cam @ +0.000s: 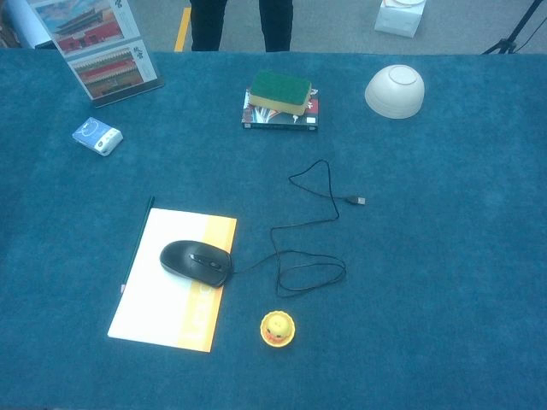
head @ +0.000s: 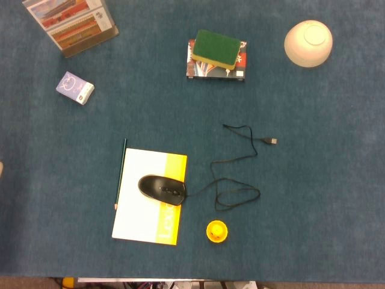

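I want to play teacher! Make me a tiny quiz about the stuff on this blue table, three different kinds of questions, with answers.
1. True or false: the mouse lies on the notebook.
2. Which thing sits on top of the book? A) the bowl B) the sponge C) the pencil
3. Fill in the blank: the bowl stands ______ (upright or upside down).

Key
1. True. The mouse rests on the white and orange notebook, its cable trailing off to the right.
2. B. The green sponge lies on the book; the pencil lies along the notebook's left edge.
3. Upside down: its base ring faces up.
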Motion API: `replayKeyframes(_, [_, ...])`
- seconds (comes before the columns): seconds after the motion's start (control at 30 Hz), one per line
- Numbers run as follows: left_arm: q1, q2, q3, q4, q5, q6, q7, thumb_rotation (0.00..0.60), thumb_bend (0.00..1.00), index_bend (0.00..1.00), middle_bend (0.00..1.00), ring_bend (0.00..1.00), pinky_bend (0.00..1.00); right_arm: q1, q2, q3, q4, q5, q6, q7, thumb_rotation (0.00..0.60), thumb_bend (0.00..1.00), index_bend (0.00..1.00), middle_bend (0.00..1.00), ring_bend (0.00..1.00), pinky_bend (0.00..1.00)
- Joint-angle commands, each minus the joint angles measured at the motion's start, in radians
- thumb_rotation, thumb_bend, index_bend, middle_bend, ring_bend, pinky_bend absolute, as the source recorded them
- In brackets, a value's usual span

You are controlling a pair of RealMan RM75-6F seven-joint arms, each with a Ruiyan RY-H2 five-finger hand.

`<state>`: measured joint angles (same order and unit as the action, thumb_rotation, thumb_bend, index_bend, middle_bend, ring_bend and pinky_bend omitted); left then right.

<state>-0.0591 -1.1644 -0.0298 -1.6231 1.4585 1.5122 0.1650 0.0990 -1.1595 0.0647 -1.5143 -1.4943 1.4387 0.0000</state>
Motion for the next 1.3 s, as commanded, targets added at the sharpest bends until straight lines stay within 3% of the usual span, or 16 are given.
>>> replayKeyframes(0.03, [0.000, 0.002, -0.005, -0.002, -0.001, 0.003, -0.004, 0.600, 0.24, 0.39, 0.43, 0.35, 0.50, -0.001, -0.001, 0.002, 0.001, 0.004, 0.001, 0.003, 0.600, 0.00, 0.42, 0.24, 0.11, 0.31])
replayKeyframes(0.33, [-0.009, -0.001, -0.006, 0.008, 0.003, -0.015, -0.013, 0.600, 0.24, 0.39, 0.43, 0.35, 0.50, -0.001, -0.010, -0.003, 0.001, 0.008, -0.005, -0.002, 0.600, 0.00, 0.42, 0.24, 0.11, 0.31])
replayKeyframes(0.5, [-0.015, -0.005, -0.017, 0.016, -0.010, -0.022, -0.028, 0.600, 0.24, 0.39, 0.43, 0.35, 0.50, 0.010, -0.014, 0.009, 0.005, 0.013, -0.011, 0.020, 0.600, 0.00, 0.26, 0.24, 0.11, 0.31])
replayKeyframes(0.57, [-0.018, -0.006, -0.021, 0.017, -0.011, -0.024, -0.032, 0.600, 0.24, 0.39, 0.43, 0.35, 0.50, 0.019, -0.014, 0.013, 0.003, 0.016, -0.022, 0.022, 0.600, 0.00, 0.25, 0.24, 0.12, 0.31])
replayKeyframes(0.7, [-0.019, -0.005, -0.018, 0.023, -0.008, -0.028, -0.038, 0.600, 0.24, 0.39, 0.43, 0.35, 0.50, 0.036, -0.025, 0.022, -0.002, 0.018, -0.035, 0.005, 0.600, 0.00, 0.25, 0.25, 0.13, 0.31])
replayKeyframes(0.9, [-0.003, 0.004, -0.007, 0.029, 0.007, -0.010, -0.068, 0.600, 0.24, 0.39, 0.43, 0.35, 0.50, 0.084, -0.070, 0.042, -0.013, 0.004, -0.061, -0.038, 0.600, 0.00, 0.27, 0.26, 0.13, 0.19])
replayKeyframes(1.3, [0.001, -0.010, -0.005, 0.097, 0.003, -0.023, -0.155, 0.600, 0.24, 0.39, 0.43, 0.35, 0.50, 0.218, -0.094, 0.094, -0.137, 0.088, -0.229, -0.217, 0.600, 0.00, 0.32, 0.21, 0.09, 0.18])
